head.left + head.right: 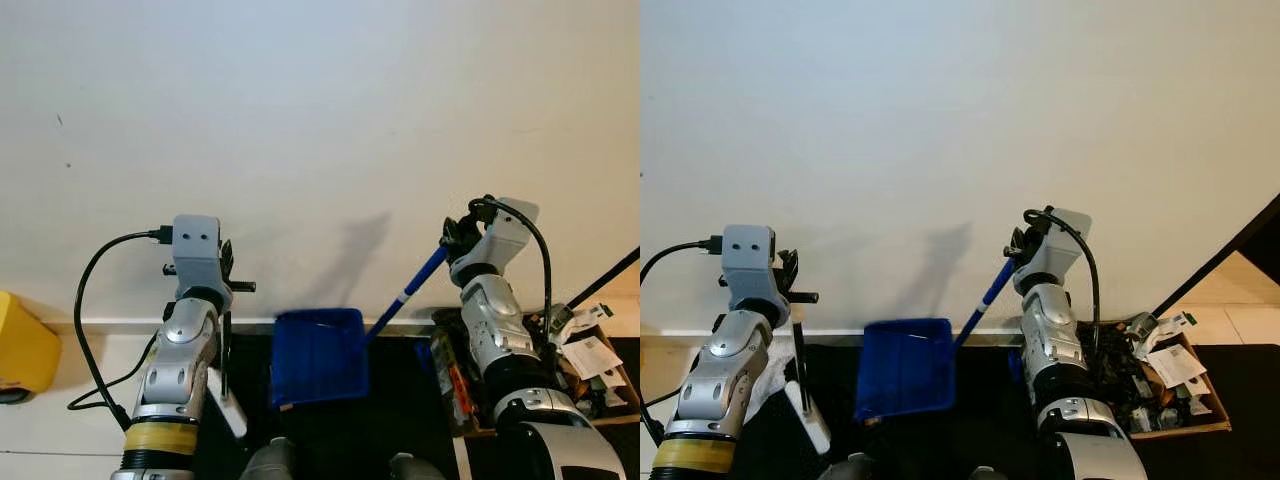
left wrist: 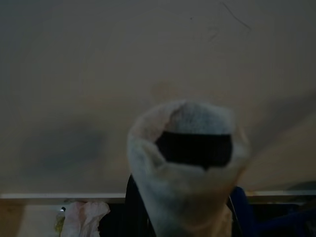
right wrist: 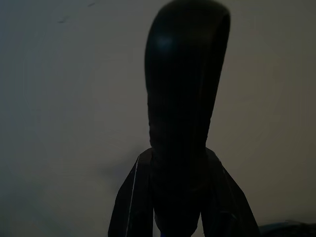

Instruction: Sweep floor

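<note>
The right gripper (image 1: 455, 236) is clamped on the dark top of the blue dustpan (image 1: 318, 354) handle, the pan resting below it at the wall's base; the left gripper (image 1: 226, 272) grips a white-tipped broom handle (image 2: 185, 163), its black shaft running down beneath the fingers.
</note>
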{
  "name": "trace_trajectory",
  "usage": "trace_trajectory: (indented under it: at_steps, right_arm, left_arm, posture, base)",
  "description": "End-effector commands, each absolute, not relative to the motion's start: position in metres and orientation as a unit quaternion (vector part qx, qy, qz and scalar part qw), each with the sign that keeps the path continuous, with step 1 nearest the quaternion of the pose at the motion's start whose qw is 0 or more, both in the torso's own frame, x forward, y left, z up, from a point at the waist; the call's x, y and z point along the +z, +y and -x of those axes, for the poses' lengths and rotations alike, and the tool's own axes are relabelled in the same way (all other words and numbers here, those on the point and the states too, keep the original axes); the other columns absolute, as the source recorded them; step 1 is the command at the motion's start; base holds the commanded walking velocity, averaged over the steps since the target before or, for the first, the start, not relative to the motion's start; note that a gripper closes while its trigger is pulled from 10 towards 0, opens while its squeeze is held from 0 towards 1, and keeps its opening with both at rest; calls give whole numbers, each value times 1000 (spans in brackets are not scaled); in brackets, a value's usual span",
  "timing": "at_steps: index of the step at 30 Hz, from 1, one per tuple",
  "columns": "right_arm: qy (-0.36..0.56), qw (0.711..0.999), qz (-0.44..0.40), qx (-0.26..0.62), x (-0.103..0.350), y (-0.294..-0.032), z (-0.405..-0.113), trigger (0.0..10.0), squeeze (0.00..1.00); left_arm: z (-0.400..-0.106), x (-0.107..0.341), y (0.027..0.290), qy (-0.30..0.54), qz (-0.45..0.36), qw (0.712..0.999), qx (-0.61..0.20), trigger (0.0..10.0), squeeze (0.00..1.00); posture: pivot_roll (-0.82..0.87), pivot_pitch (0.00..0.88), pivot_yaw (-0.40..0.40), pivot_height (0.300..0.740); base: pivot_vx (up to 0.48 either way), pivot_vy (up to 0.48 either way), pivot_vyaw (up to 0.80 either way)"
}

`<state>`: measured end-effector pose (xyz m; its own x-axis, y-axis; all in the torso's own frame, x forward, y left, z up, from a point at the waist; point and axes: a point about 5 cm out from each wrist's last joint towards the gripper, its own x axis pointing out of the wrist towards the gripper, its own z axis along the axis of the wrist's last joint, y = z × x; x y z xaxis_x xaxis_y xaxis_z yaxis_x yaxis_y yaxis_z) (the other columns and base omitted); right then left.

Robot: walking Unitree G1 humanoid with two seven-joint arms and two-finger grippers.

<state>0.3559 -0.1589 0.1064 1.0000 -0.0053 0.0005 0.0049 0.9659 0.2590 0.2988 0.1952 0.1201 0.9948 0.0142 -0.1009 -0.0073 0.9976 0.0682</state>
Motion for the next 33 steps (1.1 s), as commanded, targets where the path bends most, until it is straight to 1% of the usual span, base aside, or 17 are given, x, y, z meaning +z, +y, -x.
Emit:
trace_trajectory:
  at_steps: [1, 17, 19, 28, 33]
  right_arm:
    - [-15, 990, -139, -1, 112, -160, -356, 10000, 0]
    - [-12, 989, -144, -2, 111, -160, -356, 10000, 0]
    - [-12, 989, -144, -2, 111, -160, -356, 10000, 0]
    - [-12, 990, -143, 2, 111, -159, -356, 10000, 0]
    - [-12, 990, -144, 2, 111, -159, -356, 10000, 0]
  left_arm:
    - [-299, 120, 195, 49, -30, 998, 4, 10000, 0]
    - [-301, 122, 191, 45, -41, 998, -10, 10000, 0]
    - [-301, 123, 190, 45, -43, 998, -13, 10000, 0]
    - [-301, 121, 191, 48, -42, 998, -8, 10000, 0]
    - [-302, 119, 194, 59, -45, 997, 2, 10000, 0]
  posture:
    - [199, 77, 0, 740]
    - [198, 76, 3, 740]
    - [197, 76, 3, 740]
    - [199, 76, 2, 740]
    - [198, 76, 2, 740]
  base:
    - [0, 0, 0]
    - [0, 0, 0]
    - [0, -270, 0]
    - [319, -355, 0]
    - [386, 0, 0]
